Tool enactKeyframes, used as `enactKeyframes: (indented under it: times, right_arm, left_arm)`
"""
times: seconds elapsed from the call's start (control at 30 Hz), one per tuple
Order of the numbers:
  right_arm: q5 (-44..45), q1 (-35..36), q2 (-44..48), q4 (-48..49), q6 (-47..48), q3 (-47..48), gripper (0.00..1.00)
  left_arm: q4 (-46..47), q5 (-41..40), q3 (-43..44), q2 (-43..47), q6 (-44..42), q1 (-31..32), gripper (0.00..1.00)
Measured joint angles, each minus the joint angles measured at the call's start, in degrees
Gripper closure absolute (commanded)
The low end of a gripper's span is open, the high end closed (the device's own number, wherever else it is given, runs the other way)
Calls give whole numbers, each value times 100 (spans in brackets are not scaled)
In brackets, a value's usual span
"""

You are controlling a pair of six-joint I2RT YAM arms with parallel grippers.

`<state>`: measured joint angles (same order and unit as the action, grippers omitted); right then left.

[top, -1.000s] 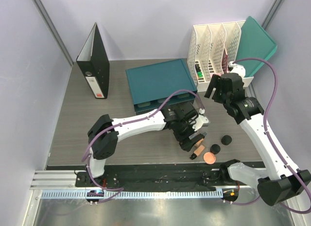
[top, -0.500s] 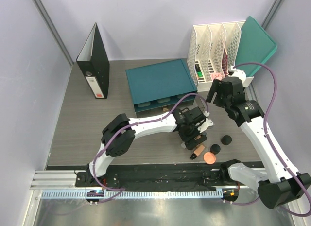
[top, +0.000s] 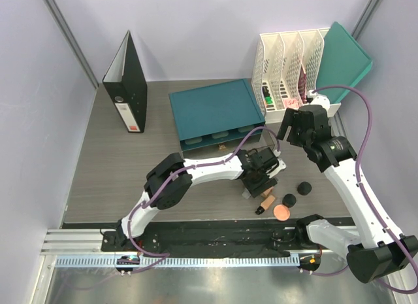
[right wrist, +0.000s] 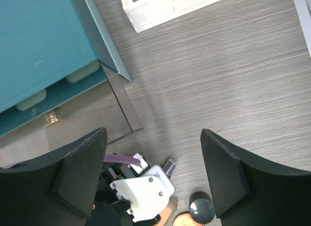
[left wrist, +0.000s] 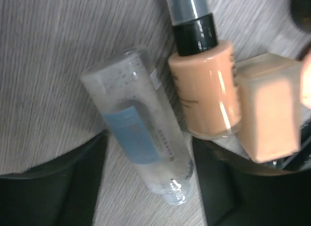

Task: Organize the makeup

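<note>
In the left wrist view a clear bottle (left wrist: 141,148) with a blue label lies on the wood table. My left gripper (left wrist: 150,192) is open, and its dark fingers (left wrist: 48,187) straddle the bottle's lower end. To the bottle's right lie a tan bottle with a black cap (left wrist: 206,95) and a tan squarish tube (left wrist: 269,107). In the top view the left gripper (top: 261,185) covers this cluster. A tan tube (top: 266,202), a peach disc (top: 282,212) and two black jars (top: 289,200) (top: 304,187) lie beside it. My right gripper (top: 295,126) is open and empty, held high behind them.
A teal drawer box (top: 215,111) stands behind the makeup, with a clear drawer (right wrist: 114,109) pulled out in front of it. A white file organizer (top: 290,65) with markers stands at the back right. A black binder (top: 127,82) stands at the back left.
My left gripper has shifted a little to the right and settled lower over the makeup cluster. The right arm has barely moved.
</note>
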<state>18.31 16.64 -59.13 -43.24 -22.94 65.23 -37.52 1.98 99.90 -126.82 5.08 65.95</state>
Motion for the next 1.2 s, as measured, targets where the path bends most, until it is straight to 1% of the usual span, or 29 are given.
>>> enactKeyframes:
  times: [0.03, 0.1, 0.13, 0.23, 0.4, 0.6, 0.7, 0.8, 0.93, 1.1, 1.2]
  right_arm:
    - [-7, 0, 0, -13, 17, 0, 17]
    - [-20, 0, 0, -22, 37, 0, 17]
    - [-28, -2, 0, -24, 44, 0, 17]
    - [-48, -2, 0, -35, 72, 0, 17]
    - [-87, -28, -26, -52, 85, 0, 17]
    - [-151, -37, -105, -44, 118, 0, 17]
    - [-177, -37, -138, -11, 127, 0, 17]
    - [-199, -37, -140, 2, 138, 0, 17]
    - [-223, -42, -164, 70, 144, -7, 17]
    - [-302, -59, -341, 195, 155, -22, 17]
    - [-352, -63, -472, 269, 157, -22, 17]
  left_arm:
    - [2, -42, 9, -4, 24, 2, 57]
    - [28, -61, 11, -13, 76, 4, 72]
    - [31, -105, 11, -15, 48, 7, 83]
    - [52, -179, 11, -15, 72, 20, 94]
    - [111, -363, -48, 13, 70, 59, 100]
    - [48, -688, -389, 273, 76, 114, 100]
    - [-131, -962, -643, 579, 98, 129, 100]
    - [-345, -1132, -695, 922, 118, 133, 100]
    - [-509, -1178, -695, 1530, 118, 184, 100]
    - [-595, -1084, -693, 2186, -111, 391, 100]
    - [-623, -1325, -669, 2396, -223, 496, 100]
